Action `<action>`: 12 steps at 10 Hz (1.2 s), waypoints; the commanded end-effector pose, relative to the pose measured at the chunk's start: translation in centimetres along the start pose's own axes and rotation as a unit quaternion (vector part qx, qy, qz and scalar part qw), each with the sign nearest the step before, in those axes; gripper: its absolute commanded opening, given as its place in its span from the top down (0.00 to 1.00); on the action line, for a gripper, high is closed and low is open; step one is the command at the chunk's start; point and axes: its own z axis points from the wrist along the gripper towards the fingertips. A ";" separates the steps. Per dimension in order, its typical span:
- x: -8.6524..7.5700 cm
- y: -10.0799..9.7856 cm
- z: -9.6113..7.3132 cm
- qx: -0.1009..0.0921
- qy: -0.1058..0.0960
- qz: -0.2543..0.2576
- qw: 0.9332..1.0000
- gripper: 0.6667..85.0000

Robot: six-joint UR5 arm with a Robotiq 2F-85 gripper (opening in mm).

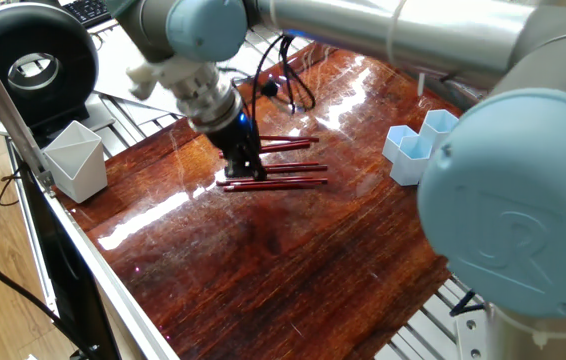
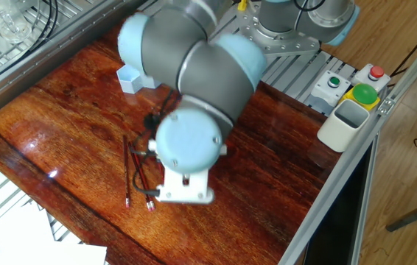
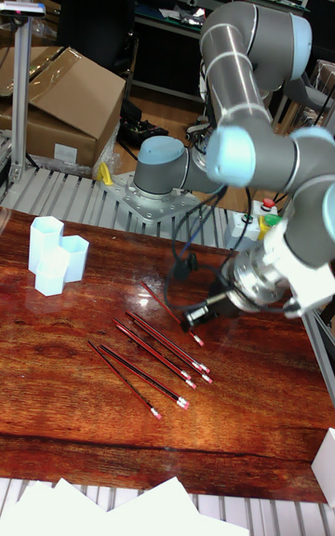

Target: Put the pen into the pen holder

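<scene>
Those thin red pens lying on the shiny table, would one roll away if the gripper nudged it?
Probably yes. The pens look thin and round, and the table is glossy, so a sideways nudge would likely roll or slide one. They look straight and stiff, so one should lift without bending. Being so slim, it may slip in the gripper.
</scene>
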 end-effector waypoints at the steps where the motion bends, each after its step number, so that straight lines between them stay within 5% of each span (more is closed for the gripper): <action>1: 3.1 -4.5 -3.3 0.035 0.003 -0.046 0.998 1.00; 4: 7.6 -9.6 -6.7 0.030 0.013 -0.093 0.995 1.00; 7: 6.7 -9.1 -6.6 0.024 -0.005 -0.089 0.996 1.00; 9: 4.8 -6.1 -6.8 -0.033 -0.045 -0.058 0.997 1.00; 12: 4.1 -6.9 -6.8 -0.020 -0.057 0.000 0.998 1.00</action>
